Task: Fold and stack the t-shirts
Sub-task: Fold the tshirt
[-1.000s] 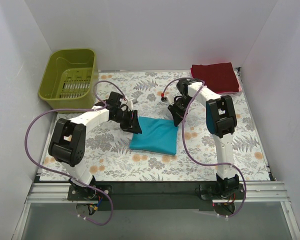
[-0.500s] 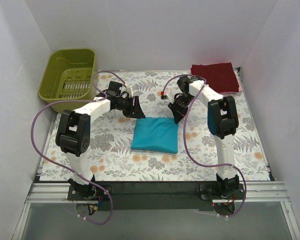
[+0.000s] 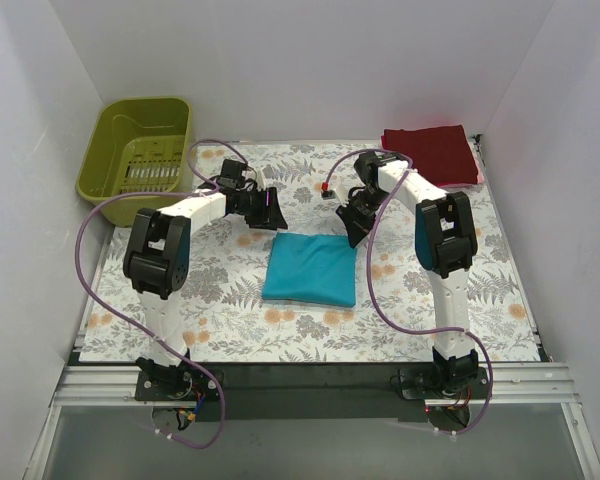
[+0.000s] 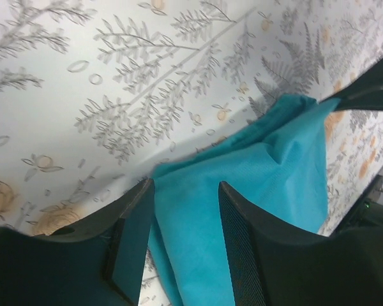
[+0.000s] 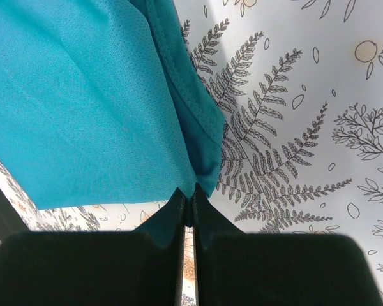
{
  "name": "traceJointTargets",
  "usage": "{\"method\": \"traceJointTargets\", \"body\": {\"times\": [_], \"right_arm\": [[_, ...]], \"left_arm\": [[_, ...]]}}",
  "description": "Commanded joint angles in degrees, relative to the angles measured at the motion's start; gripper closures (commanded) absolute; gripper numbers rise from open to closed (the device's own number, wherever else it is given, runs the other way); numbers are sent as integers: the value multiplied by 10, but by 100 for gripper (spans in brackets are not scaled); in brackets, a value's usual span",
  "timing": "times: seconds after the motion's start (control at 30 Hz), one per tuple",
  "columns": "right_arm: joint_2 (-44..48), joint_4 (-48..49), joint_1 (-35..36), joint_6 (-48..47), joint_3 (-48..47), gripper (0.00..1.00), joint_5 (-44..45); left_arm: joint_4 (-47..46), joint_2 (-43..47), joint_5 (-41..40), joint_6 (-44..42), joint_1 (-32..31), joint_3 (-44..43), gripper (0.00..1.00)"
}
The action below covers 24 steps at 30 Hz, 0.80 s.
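Top external view is showing you the teal t-shirt lying as a soft, slightly puffy rectangle in the middle of the table. The table's cover is carrying a flat print of grey ferns and orange blossoms. The shirt's knit is looking fine and matte, with a stitched hem running along the edge beside the right gripper. That gripper's dark fingers are pressing together on the shirt's far right corner, and the cloth is peaking up to a point there. The left gripper is hanging at the far left corner with its two ribbed black fingers standing apart. Teal cloth is showing in the gap between them, but you cannot tell whether they are touching it.

At the table's far right corner a dark red t-shirt is sitting folded into a neat rectangle, with a pink t-shirt peeking out as a thin strip at its near edge. A hard, olive-green plastic basket with a slotted floor is standing at the far left corner. Bare patterned cover is lying open along the near side of the teal shirt and out to both sides, while white walls are closing in the left, right and far edges.
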State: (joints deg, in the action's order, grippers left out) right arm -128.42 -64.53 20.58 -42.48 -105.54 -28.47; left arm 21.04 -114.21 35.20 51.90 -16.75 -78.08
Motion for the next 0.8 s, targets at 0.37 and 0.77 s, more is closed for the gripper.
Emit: {"method": "traceJointTargets", "body": {"times": [0.37,0.77], "right_arm": [[-3,-11,-4,-7,-7,99,-19],[-9,-11,-3,1,-12,99,-18]], "left_arm": [[9,-63,-12,11,13,-47,58],[-6,-38,46,49,16,-26,72]]}}
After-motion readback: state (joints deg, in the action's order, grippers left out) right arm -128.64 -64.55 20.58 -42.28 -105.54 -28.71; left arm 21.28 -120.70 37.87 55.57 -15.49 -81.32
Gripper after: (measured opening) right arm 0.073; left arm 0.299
